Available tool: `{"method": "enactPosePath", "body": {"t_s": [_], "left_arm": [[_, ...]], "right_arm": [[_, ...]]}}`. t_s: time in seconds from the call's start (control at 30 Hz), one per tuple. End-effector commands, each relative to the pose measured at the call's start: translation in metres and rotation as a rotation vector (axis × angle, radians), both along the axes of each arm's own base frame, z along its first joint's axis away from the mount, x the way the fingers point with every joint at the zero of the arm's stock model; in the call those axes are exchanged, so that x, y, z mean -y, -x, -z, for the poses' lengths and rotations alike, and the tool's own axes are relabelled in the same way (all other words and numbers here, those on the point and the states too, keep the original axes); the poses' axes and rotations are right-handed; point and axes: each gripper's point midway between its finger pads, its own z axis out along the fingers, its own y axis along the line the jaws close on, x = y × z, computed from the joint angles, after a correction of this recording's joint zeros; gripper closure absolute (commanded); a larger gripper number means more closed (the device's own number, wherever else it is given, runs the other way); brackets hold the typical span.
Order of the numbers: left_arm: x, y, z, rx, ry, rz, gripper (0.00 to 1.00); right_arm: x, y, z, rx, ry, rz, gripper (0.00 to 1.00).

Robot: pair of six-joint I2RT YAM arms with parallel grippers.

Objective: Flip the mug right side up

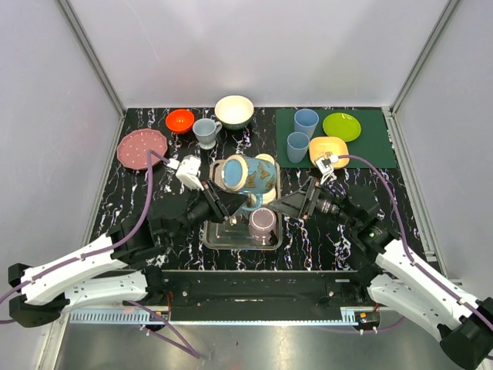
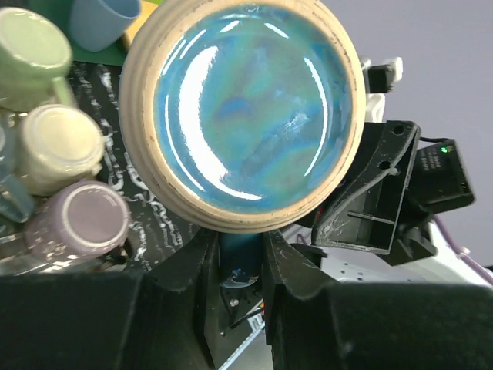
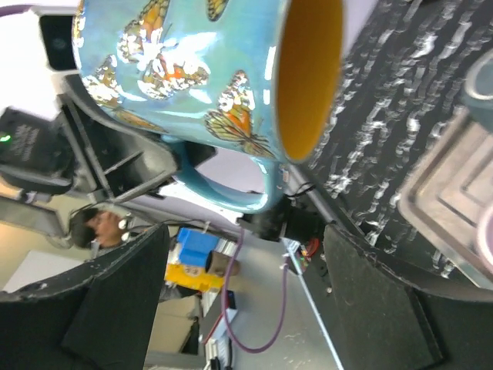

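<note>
Left pincer (image 2: 243,250): closed narrow on the handle of the mug (image 1: 248,176), one dark finger (image 2: 185,285) pressed on each side of the blue loop.
Right pincer (image 1: 283,205): spread wide, holding nothing, tips aimed at the mug from the right; contact with it cannot be made out.
Mug: blue with orange butterflies and a yellow inside, lifted clear of the tray (image 1: 223,240) and lying on its side in the air.
Mug base: glazed blue with a pale ring, turned toward the left arm.
Mug mouth: turned toward the bench's right edge, facing the right pincer.
Mug handle: on the underside, pointing toward the near edge.
Tray: metal, around the middle of the bench (image 1: 139,204), closer to the near edge, directly below the lifted mug.
On the tray: purple mug (image 1: 263,223) upside down at the right side; cream mug (image 2: 58,146) and pale green mug (image 2: 31,58) beside it, bottoms up too.
Left edge of bench: pink plate (image 1: 142,148).
Far edge of bench: orange bowl (image 1: 180,120), grey mug (image 1: 206,131) upright, white bowl (image 1: 234,112).
Far right corner: green mat (image 1: 377,146) carrying two blue cups (image 1: 306,122), a green plate (image 1: 341,126) and a yellow plate (image 1: 329,146).
</note>
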Motion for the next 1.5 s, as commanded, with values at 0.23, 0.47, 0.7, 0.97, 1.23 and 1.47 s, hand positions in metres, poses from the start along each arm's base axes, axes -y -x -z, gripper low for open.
{"method": "enactPosePath", "body": {"t_s": [0.23,0.47,0.7,0.97,1.23,1.47], "left_arm": [[0.017,0.014,-0.107,0.165,0.433,0.137,1.0],[0.027,0.019,-0.102,0.135,0.468,0.184,1.0],[0.032,0.023,-0.096,0.11,0.483,0.213,1.0],[0.039,0.039,-0.063,0.035,0.484,0.299,1.0],[0.02,0.038,-0.043,0.035,0.412,0.247,0.99],[-0.022,0.016,-0.039,0.099,0.293,0.047,0.11]], "right_arm": [[-0.007,0.026,-0.067,0.205,-0.298,-0.181,0.19],[-0.013,0.023,-0.074,0.252,-0.315,-0.211,0.23],[-0.019,0.014,-0.077,0.276,-0.309,-0.205,0.34],[-0.017,0.011,-0.101,0.347,-0.393,-0.187,0.63],[-0.02,0.0,-0.101,0.308,-0.373,-0.168,1.0],[-0.003,-0.007,-0.108,0.399,-0.032,-0.008,1.0]]}}
